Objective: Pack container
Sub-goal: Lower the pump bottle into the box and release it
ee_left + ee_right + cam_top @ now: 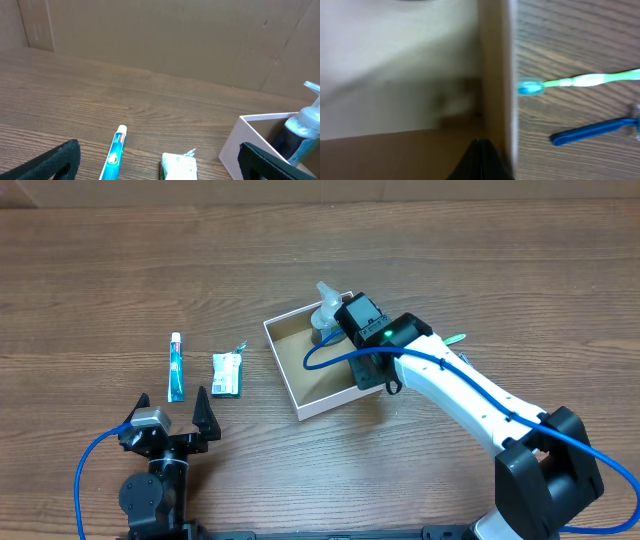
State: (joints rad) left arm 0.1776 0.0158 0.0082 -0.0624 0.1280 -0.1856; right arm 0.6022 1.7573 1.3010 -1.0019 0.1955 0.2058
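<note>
So the box (325, 406) sits pretty much dead centre of the overhead frame, turned at a bit of an angle on the wooden tabletop (120, 270). White walls, brown floor. There's a clear pump bottle (325, 310) standing upright in its upper corner, and in the left wrist view you can see it poking above the white wall at the right edge of the frame.

The right arm comes in from the lower right and its wrist hangs over the upper right part of the box, next to the bottle. From overhead the wrist hides the right pincer (479, 147). Its own camera is really blurry, but the two fingers look pressed together into one dark wedge at the bottom of the frame with nothing between them, right over the box's wall.

That same blurry view has a green toothbrush (580, 81) and a blue razor (592, 131) lying on the wood just outside the wall, on the right of the frame.

The left pincer (172, 398) is down in the lower left of the overhead frame, spread wide and holding nothing. Just above it are a toothpaste tube (176, 368) and a small green and white packet (228, 373), side by side, well left of the box.
</note>
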